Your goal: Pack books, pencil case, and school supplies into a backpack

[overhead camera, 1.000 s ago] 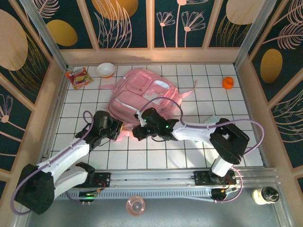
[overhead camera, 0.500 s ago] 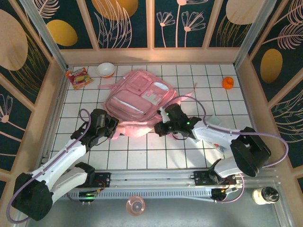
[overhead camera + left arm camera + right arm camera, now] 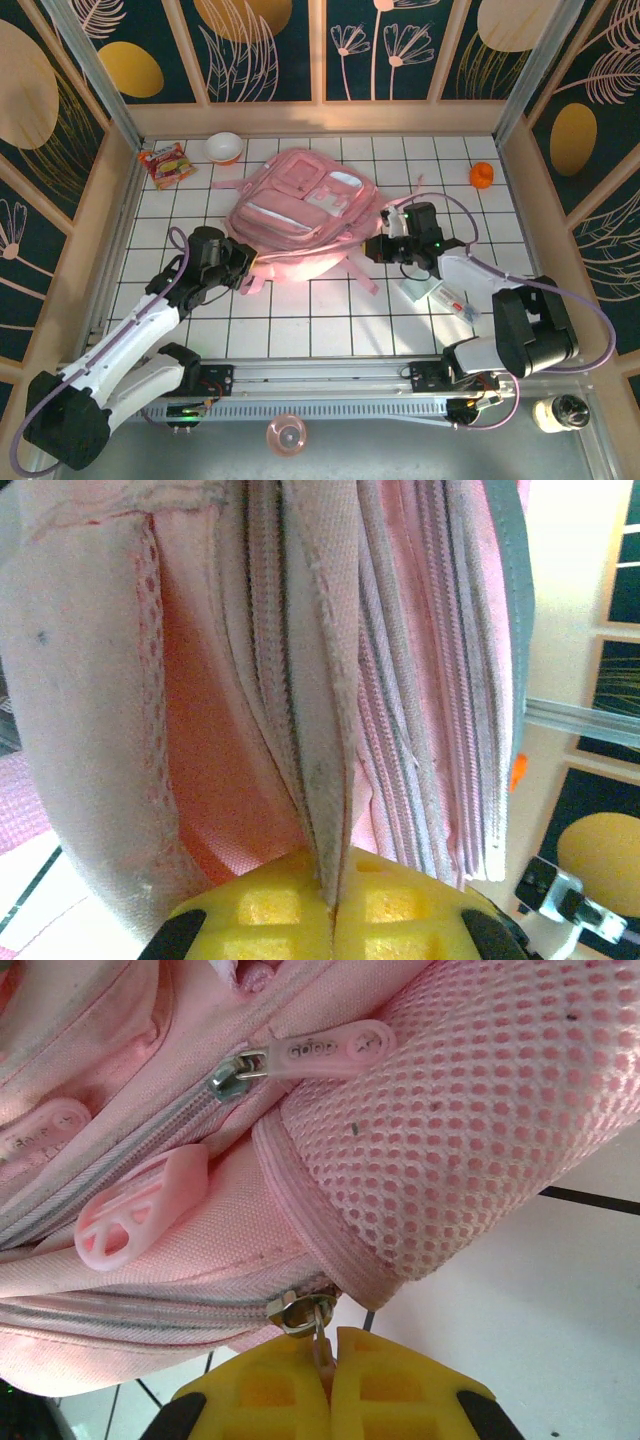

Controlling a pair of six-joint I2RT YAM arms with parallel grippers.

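The pink backpack (image 3: 300, 205) lies flat mid-table with its front pockets up. My left gripper (image 3: 238, 264) is at its near left corner, shut on a fold of the bag's seam fabric (image 3: 325, 780) between the yellow fingers (image 3: 250, 910). My right gripper (image 3: 378, 246) is at the bag's right side, shut on the pull of a zip slider (image 3: 300, 1312) beside a mesh side pocket (image 3: 480, 1120). The pencil case (image 3: 445, 295) lies on the tiles under my right forearm. The books and the school supplies are out of view.
A red-and-yellow snack packet (image 3: 165, 163) and a white bowl (image 3: 223, 147) sit at the back left. A small orange thing (image 3: 482, 175) is at the back right. Wooden walls ring the tiled table (image 3: 300, 320). Loose pink straps (image 3: 360, 272) trail toward the near side.
My right gripper has travelled right along the backpack's near edge, from its middle to its right side, still shut. The backpack has shifted and flattened. My left gripper has kept its hold.
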